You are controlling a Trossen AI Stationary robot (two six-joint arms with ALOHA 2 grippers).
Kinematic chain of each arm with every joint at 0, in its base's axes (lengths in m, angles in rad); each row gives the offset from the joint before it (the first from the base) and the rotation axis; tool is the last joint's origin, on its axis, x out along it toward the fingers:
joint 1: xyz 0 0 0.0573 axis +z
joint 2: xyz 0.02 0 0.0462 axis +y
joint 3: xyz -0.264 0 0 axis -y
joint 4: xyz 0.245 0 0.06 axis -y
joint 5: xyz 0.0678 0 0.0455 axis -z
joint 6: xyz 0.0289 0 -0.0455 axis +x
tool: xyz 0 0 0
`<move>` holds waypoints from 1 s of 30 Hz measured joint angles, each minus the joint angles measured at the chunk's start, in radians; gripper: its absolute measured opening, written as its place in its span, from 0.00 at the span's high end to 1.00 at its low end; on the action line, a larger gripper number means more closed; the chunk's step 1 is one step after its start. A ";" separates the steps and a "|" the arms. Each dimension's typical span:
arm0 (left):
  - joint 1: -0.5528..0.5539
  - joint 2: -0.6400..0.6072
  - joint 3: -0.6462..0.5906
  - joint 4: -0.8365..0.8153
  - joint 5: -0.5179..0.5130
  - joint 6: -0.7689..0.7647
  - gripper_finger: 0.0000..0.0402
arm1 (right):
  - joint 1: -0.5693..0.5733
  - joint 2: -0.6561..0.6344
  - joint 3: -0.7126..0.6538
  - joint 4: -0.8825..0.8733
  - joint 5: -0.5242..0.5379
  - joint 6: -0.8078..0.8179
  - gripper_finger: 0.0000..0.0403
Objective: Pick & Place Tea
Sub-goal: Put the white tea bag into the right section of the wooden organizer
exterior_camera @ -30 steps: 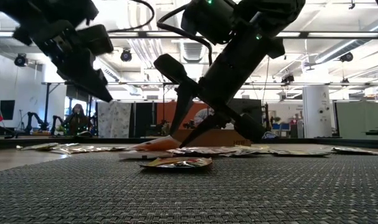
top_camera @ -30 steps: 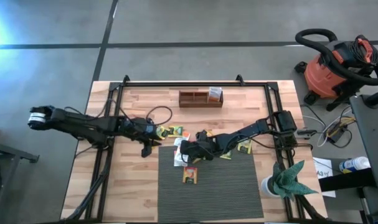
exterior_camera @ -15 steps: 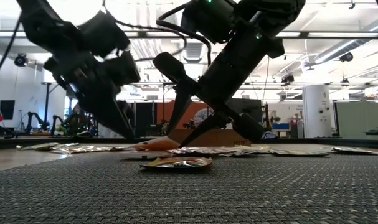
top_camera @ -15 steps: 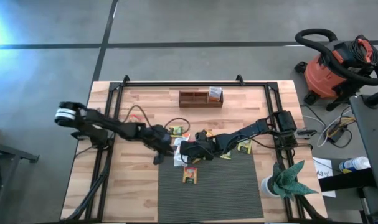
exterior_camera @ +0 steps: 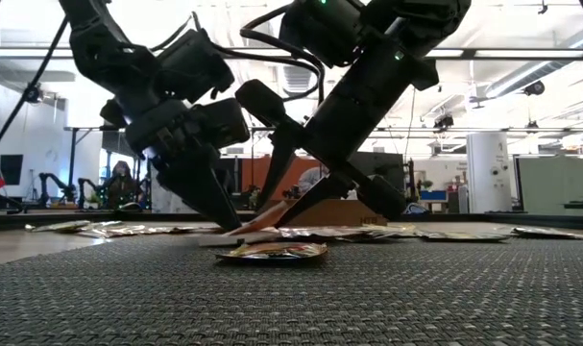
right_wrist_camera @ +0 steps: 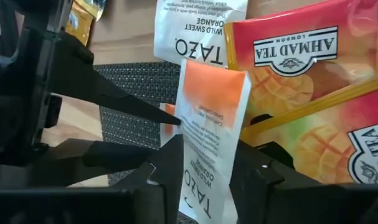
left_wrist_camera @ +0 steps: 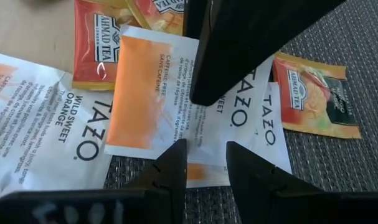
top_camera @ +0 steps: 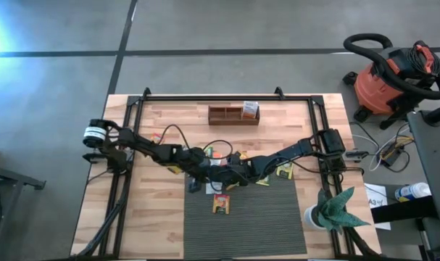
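Observation:
Several flat tea sachets (top_camera: 205,152) lie mid-table at the far edge of the grey mat (top_camera: 241,232): white-and-orange ones (left_wrist_camera: 51,124), red-orange ones (right_wrist_camera: 288,68) and yellow-green ones (top_camera: 285,171). My right gripper (right_wrist_camera: 204,174) reaches in from the right and is shut on a white-and-orange sachet (right_wrist_camera: 210,118). My left gripper (left_wrist_camera: 204,163) comes in from the left, slanting down, and is open. Its fingertips stand over the near edge of a white sachet (left_wrist_camera: 238,118), right beside the right gripper (exterior_camera: 291,197). One sachet (exterior_camera: 272,252) lies alone on the mat. My right gripper has the white-and-orange sachet between its two fingers, one on each side edge (right_wrist_camera: 184,163) near its lower end. The fingers slant down from the table's right. The sachet stands tilted, its orange end (right_wrist_camera: 215,87) raised. Whether my left gripper touches a sachet, I cannot tell.
A brown wooden tray (top_camera: 234,114) stands at the far middle, with sachets in its right compartment. Black frame rails (top_camera: 129,145) run along the table's sides. A green plant in a white pot (top_camera: 334,208) sits at the near right corner.
My left gripper has swung toward the table's right and come down, from the left side of the sachet pile to just beside the right gripper. Its fingers have kept their gap. The right gripper has stayed in place.

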State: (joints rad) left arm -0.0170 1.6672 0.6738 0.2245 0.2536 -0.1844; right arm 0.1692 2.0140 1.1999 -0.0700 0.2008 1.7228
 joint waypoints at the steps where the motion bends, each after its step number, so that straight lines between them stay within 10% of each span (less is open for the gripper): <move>1: 0.000 -0.002 0.001 -0.002 0.000 0.000 0.73 | 0.000 0.000 0.000 0.000 0.000 -0.004 0.74; 15: 0.000 -0.208 -0.008 -0.148 -0.064 -0.006 0.73 | 0.001 -0.058 0.000 -0.050 0.069 -0.078 0.97; 23: -0.009 -0.454 -0.009 -0.231 -0.194 -0.040 0.73 | -0.010 -0.248 -0.005 -0.129 0.323 -0.169 0.98; 30: 0.016 -0.626 -0.023 -0.027 -0.285 -0.396 0.73 | -0.010 -0.345 0.004 0.086 0.623 -0.505 0.98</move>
State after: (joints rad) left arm -0.0009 1.0416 0.6504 0.1975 -0.0313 -0.5800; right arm 0.1589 1.6694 1.2035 0.0160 0.8242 1.2180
